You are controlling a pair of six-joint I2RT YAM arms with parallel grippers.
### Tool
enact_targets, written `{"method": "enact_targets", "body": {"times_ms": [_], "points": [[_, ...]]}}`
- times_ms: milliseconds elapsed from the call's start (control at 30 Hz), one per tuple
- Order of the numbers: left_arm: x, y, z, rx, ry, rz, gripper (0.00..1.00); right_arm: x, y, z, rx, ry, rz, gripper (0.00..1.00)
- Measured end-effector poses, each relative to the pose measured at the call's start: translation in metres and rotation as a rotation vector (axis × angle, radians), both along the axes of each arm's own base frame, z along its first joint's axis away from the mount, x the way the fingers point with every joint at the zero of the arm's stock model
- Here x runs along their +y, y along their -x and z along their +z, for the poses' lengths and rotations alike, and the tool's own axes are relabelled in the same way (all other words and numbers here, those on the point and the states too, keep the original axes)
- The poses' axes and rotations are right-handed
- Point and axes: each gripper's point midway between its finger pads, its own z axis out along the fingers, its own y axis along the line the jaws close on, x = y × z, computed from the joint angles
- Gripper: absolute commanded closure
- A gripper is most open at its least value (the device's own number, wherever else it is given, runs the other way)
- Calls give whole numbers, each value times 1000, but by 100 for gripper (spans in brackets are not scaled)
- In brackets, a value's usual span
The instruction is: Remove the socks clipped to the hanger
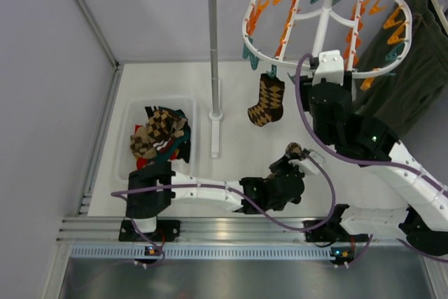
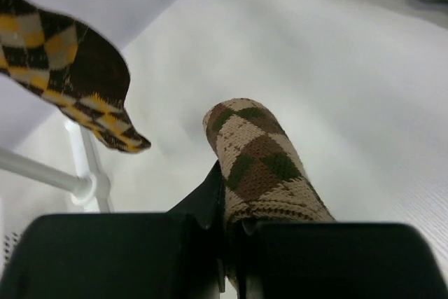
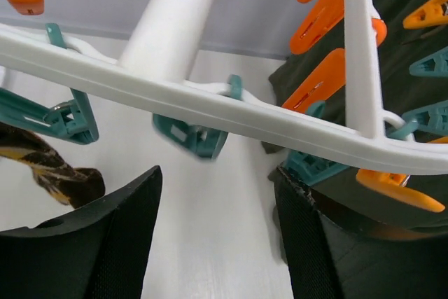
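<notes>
I've got L gripper (image 2: 227, 227) clamped on a tan argyle sock (image 2: 259, 166), well below the hanger (image 1: 323, 26), off its clips. R gripper (image 3: 215, 176) is spread, empty, just under hanger rim by a teal clip (image 3: 192, 138). Left to do, I reckon: yellow-brown sock (image 1: 266, 101) clipped at hanger's left edge. Other socks (image 1: 159, 131) sit in bin (image 1: 129, 120), far left of hanger.

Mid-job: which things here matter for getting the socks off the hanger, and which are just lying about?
Job: hanger, clipped sock, held sock in left end effector, open right end effector, sock bin.
Lying about: green garment, grey pole rack.
</notes>
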Motion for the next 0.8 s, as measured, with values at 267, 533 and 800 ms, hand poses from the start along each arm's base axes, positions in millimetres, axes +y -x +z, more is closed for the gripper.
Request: {"method": "enact_targets", "body": {"times_ms": [267,533,800], "points": [[104,-39,9,208,135,214,100,10,20,11,-20,-212,179,8],[238,-83,31,291,278,512,100,34,48,8,11,-339,439,1],[368,-136,45,319,404,836,100,44,72,16,3,-415,597,1]]}}
